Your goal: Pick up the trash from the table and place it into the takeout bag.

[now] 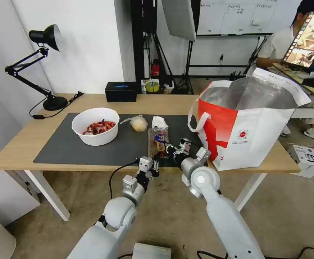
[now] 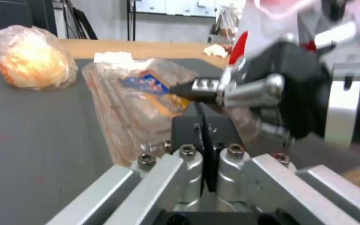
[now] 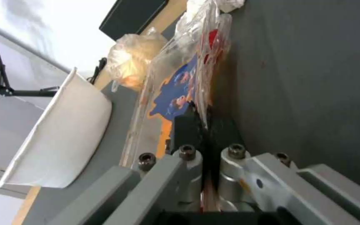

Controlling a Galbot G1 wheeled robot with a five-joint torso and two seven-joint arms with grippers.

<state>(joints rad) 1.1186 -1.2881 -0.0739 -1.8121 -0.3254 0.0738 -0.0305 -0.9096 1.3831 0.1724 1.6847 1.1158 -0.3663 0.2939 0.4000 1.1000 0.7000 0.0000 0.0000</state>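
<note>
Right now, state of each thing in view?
Bag: upright, open.
Tray: on mat, lid shut, edge pinched by right gripper.
Left gripper: shut, empty, at tray's near end.
Bowl: upright, holds red shells.
Lump: bagged, on mat.
Tissue: crumpled, behind tray.

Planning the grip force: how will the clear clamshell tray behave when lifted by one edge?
The clamshell tray looks thin and crinkly, so it would likely flex or sag. It seems light. The right tool, shut on its edge, might slip on the glossy plastic, and the lid could pop open.
</note>
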